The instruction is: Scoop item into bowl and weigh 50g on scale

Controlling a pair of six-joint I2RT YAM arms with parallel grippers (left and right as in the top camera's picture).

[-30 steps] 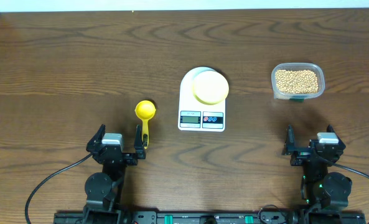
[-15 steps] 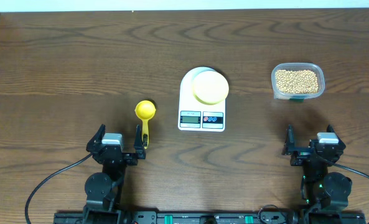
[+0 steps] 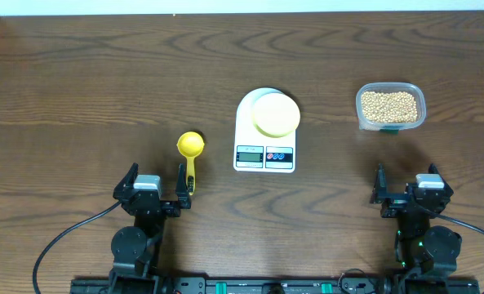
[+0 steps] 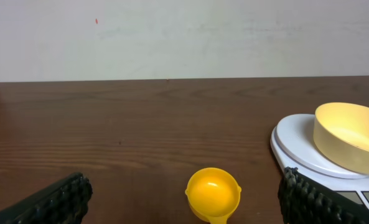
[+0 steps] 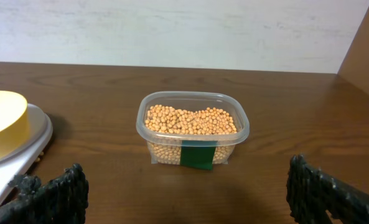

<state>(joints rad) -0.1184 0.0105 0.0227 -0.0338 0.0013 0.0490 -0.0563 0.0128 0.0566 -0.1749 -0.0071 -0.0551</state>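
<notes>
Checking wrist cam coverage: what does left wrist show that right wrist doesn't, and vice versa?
Left wrist only: the yellow scoop, empty, lying on the table. Right wrist only: the clear container full of beans. Both: the pale-yellow bowl sitting empty on the white scale, at the right edge in left wrist and at the left edge in right wrist.

dark wood-grain bench (image 3: 78, 82), bright yellow long-handled scoop (image 3: 190, 147) lying cup-up left of centre, clear rectangular plastic container (image 5: 165, 154) with green label (image 5: 198, 155) far right, pale wall (image 4: 172, 37) behind
</notes>
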